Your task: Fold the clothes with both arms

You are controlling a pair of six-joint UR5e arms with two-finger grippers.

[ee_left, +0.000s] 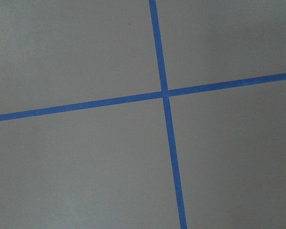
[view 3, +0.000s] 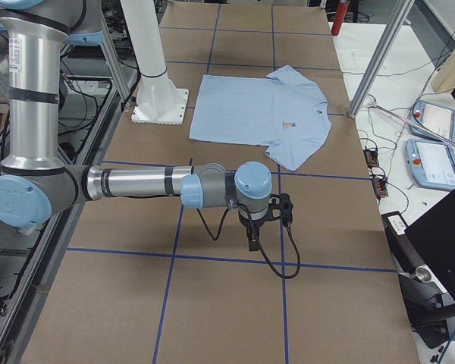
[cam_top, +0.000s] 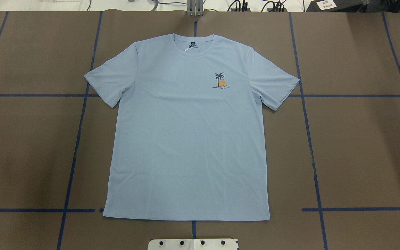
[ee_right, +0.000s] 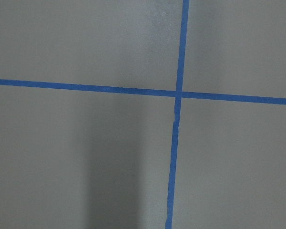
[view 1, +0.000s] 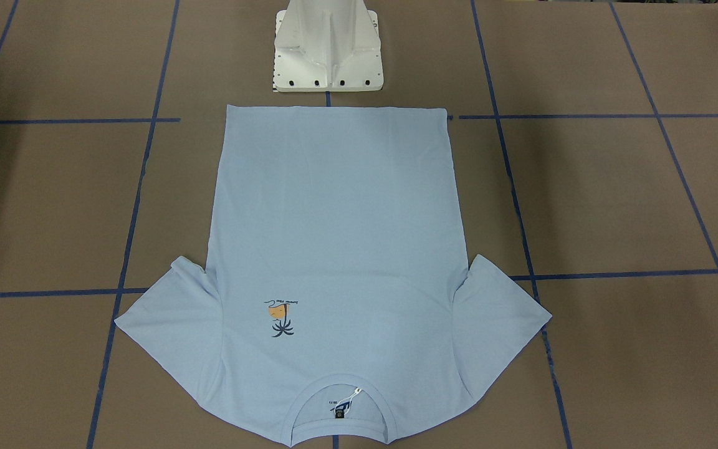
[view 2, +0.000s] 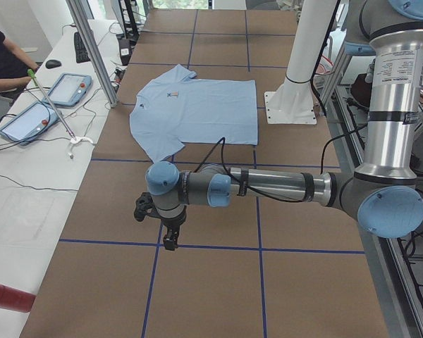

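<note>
light: bright, even | shadows: soft band on table | focus: sharp, wrist views slightly soft

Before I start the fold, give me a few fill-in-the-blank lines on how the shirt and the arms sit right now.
The T-shirt lies flat and unfolded, its chest print facing ____.
Its collar points ____ from the white pedestal.
The tape lines on the table are ____.
The left pincer hangs over bare table, ____ touching the T-shirt.
Missing words: up; away; blue; not.
</note>
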